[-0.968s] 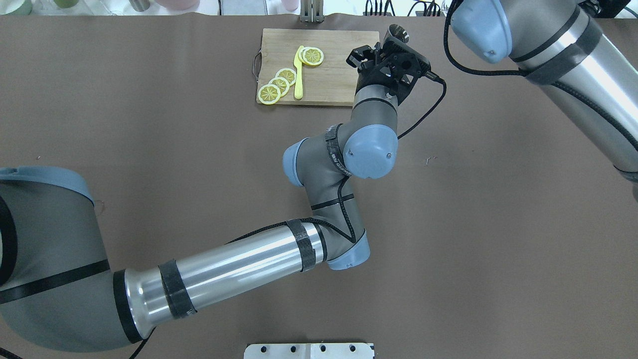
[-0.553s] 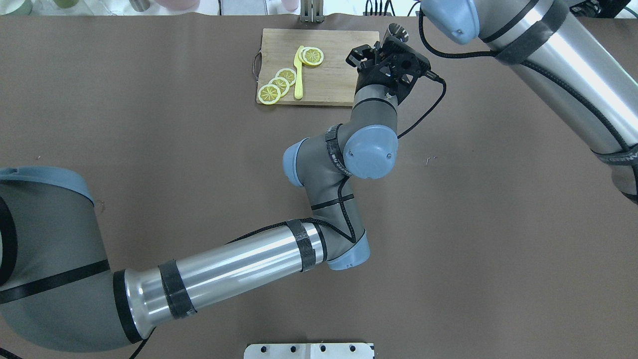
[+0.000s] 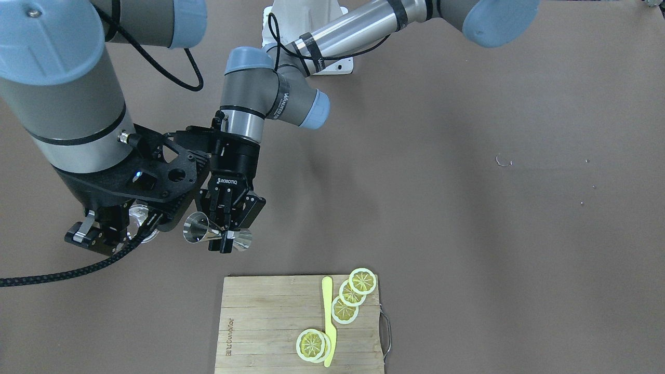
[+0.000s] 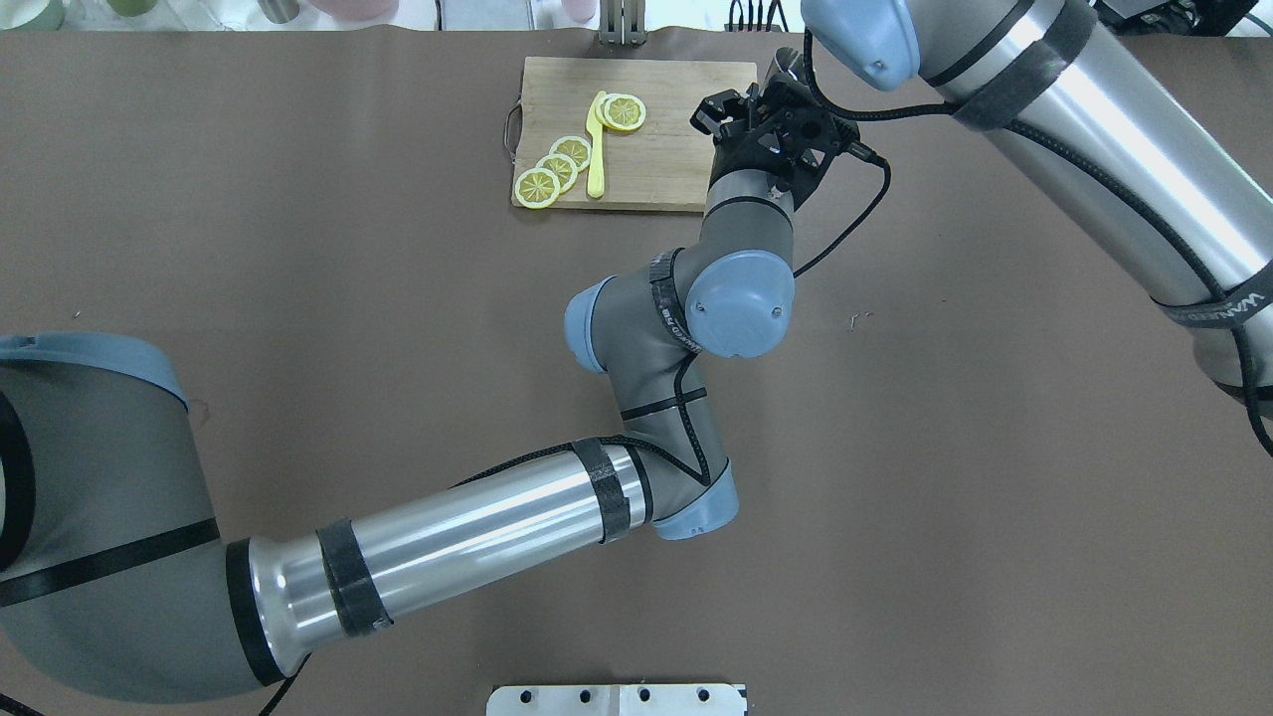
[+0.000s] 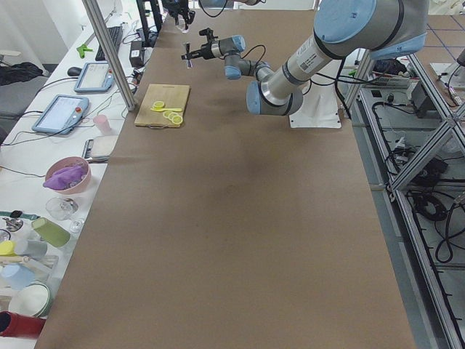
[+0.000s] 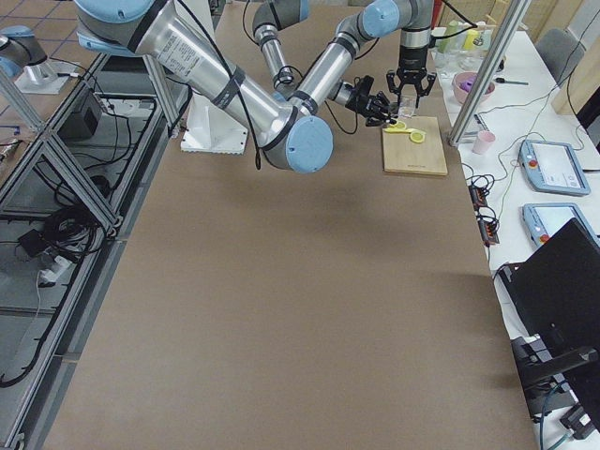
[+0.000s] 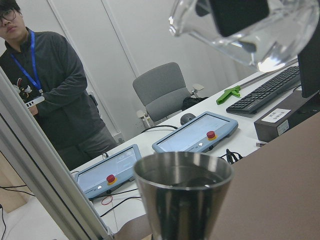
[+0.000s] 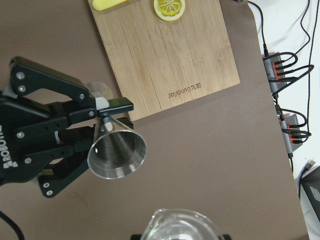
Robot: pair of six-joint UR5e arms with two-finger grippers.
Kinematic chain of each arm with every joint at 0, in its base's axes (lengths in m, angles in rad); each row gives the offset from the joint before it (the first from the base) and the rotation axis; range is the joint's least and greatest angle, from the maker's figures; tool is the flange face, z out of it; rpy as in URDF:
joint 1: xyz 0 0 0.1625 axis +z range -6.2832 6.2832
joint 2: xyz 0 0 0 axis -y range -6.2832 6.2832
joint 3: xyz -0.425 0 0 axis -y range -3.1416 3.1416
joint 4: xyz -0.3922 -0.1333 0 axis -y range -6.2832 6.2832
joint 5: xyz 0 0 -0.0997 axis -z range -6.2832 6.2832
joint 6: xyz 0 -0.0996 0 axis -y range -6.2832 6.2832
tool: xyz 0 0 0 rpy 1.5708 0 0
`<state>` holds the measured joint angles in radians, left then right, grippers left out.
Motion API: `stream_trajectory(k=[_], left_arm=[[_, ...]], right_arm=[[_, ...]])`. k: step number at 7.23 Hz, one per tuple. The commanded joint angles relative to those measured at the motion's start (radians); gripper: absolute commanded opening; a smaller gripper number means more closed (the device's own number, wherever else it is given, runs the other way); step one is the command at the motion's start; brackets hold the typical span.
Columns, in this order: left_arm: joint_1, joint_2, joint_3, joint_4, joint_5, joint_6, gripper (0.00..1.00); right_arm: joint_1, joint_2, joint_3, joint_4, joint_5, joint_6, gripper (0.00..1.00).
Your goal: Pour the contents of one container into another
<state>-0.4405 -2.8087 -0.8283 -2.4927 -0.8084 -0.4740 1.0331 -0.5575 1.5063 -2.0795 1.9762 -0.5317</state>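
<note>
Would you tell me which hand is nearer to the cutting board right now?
Left. The left hand, gripping the steel measuring cup, hangs just off the robot-side edge of the cutting board; the right hand, holding the glass, is farther off, beyond its corner.

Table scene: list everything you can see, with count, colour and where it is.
jigger: one, steel, on its side in the left gripper, wide mouth toward the glass
glass: one, clear, in the right gripper, beside the jigger
board: one, wooden, on the table, on the side away from the robot
lemon slices: five, it seems, yellow, on the board
knife: one, yellow, on the board among the slices
table: one, brown
pendants: two, grey, on the side desk
keyboard: one, black, on the side desk
chair: one, grey, behind the desk
person: one, dark top, by the desk
left gripper: one, black, shut on the jigger's waist
right gripper: one, black, shut on the glass
</note>
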Motion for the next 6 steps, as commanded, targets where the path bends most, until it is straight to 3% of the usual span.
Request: stream_trajectory(k=[1, 5, 6], left_arm=[[0.000, 0.000, 0.000, 0.000, 0.000, 0.000, 0.00], [0.002, 0.000, 0.000, 0.000, 0.000, 0.000, 0.00], [0.003, 0.000, 0.000, 0.000, 0.000, 0.000, 0.00]], right_arm=[[-0.033, 0.022, -0.005, -0.053, -0.046, -0.019, 0.00], [-0.054, 0.047, -0.015, -0.100, -0.095, -0.039, 0.00], [-0.054, 0.086, -0.065, -0.114, -0.108, -0.060, 0.00]])
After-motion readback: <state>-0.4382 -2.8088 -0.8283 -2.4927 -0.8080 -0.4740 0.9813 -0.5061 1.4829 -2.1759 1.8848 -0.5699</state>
